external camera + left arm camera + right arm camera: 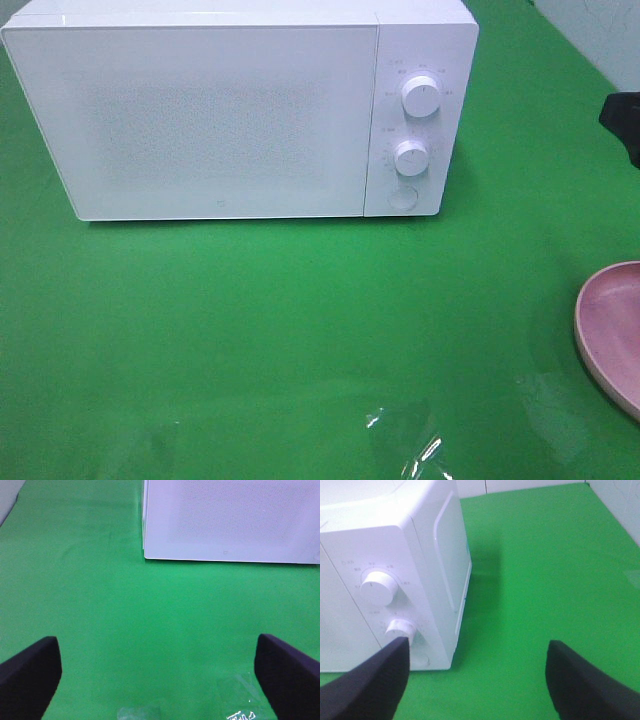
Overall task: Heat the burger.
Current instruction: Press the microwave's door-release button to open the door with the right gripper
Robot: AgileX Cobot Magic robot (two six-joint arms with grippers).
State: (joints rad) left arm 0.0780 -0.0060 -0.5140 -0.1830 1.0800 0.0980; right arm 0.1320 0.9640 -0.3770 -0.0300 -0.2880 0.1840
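You had the left gripper (157, 650) and the right gripper (479, 650) both spread wide, empty. The burger showed nowhere, the microwave door (200, 110) shut; turning the lower knob (411, 157) then risked heating nothing.

white microwave (215, 115), green cloth (250, 330), pink plate (612, 330)

I count one white microwave (200, 110) on my one green bench (250, 330). It carries two knobs, an upper knob (421, 96) and a lower knob (411, 157), plus one round button (403, 197). I also count one pink plate (615, 330) and two tools, the left tool (157, 665) and the right tool (477, 665).
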